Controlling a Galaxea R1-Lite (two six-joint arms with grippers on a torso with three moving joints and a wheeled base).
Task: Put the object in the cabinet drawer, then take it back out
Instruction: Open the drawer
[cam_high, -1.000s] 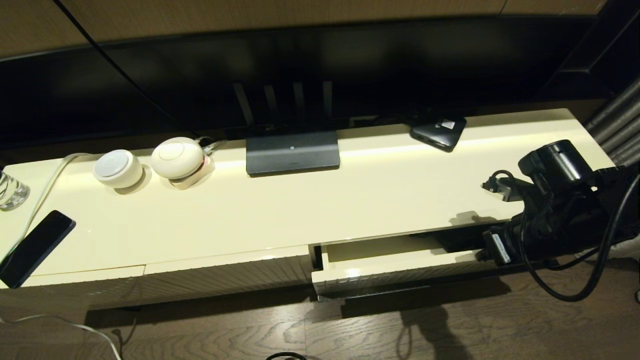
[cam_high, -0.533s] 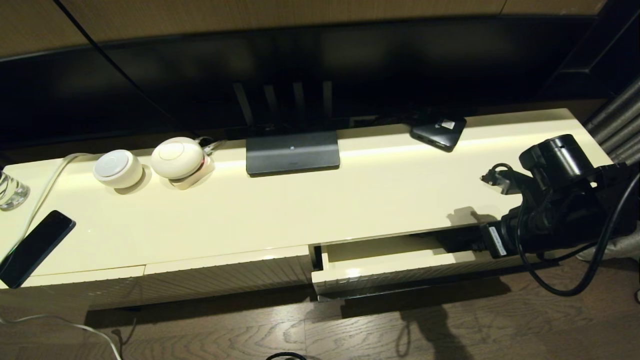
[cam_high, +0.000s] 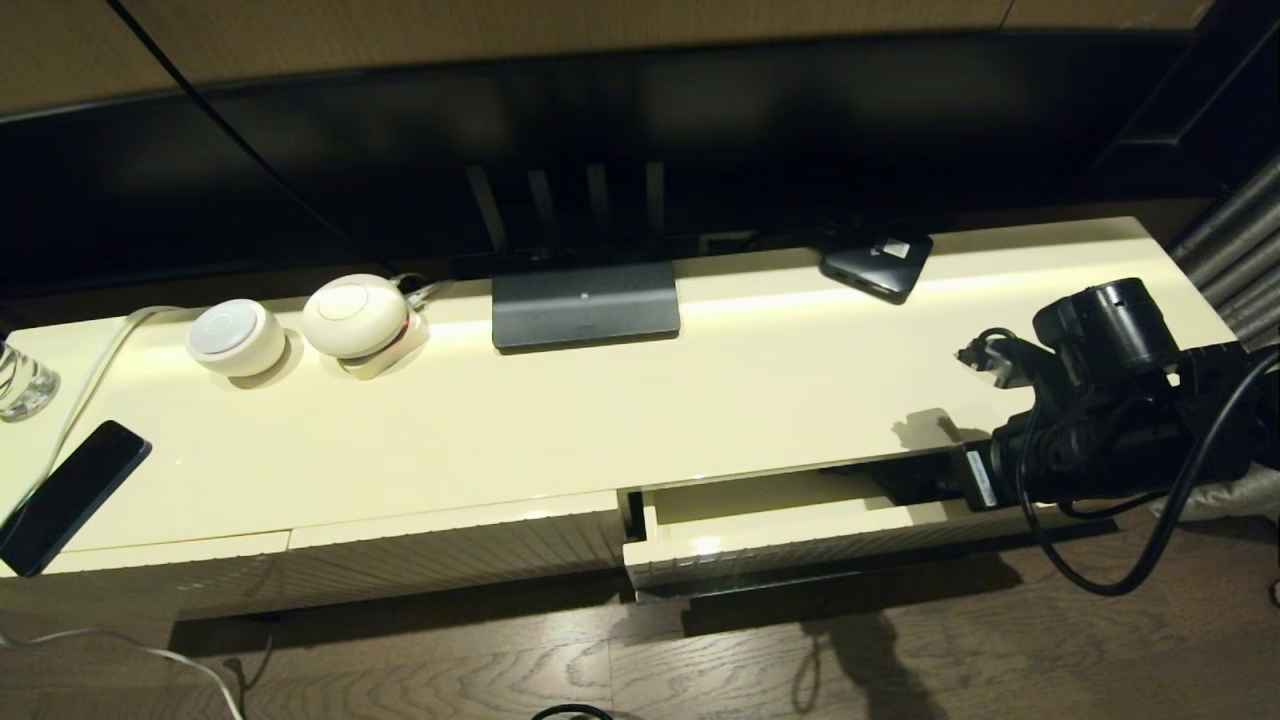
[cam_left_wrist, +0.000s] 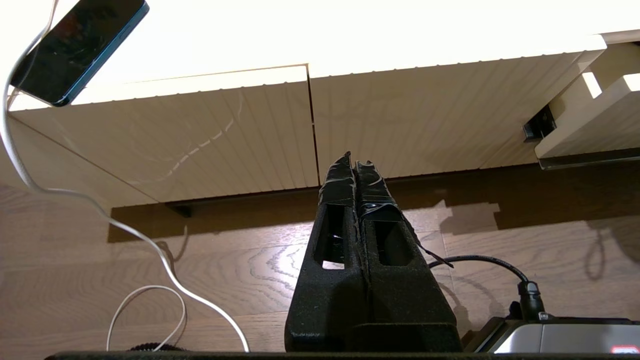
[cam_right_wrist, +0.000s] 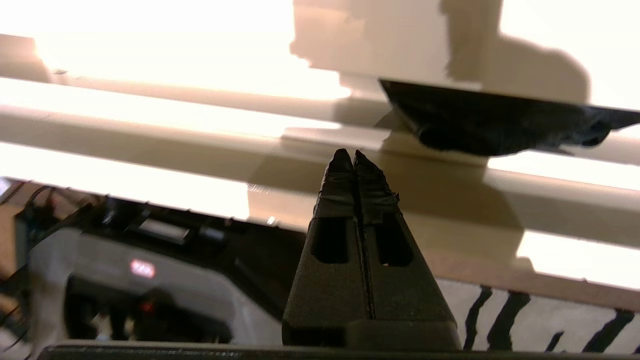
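The cream cabinet drawer stands partly pulled out at the lower right of the cabinet, and its corner also shows in the left wrist view. The black umbrella's bunched fabric lies inside the drawer under the cabinet top, a dark mass in the head view. Its handle and loop are hidden. My right gripper is shut and empty, a little short of the fabric at the drawer's right end. My left gripper is shut and empty, parked low over the floor before the ribbed panels.
On the cabinet top are a phone, two white round devices, a dark router, a small black box with a white label and a glass. A white cable trails over the wood floor.
My right arm has shifted a little to the left, closer to the open drawer's right end. Drawer, umbrella and left arm have not moved.
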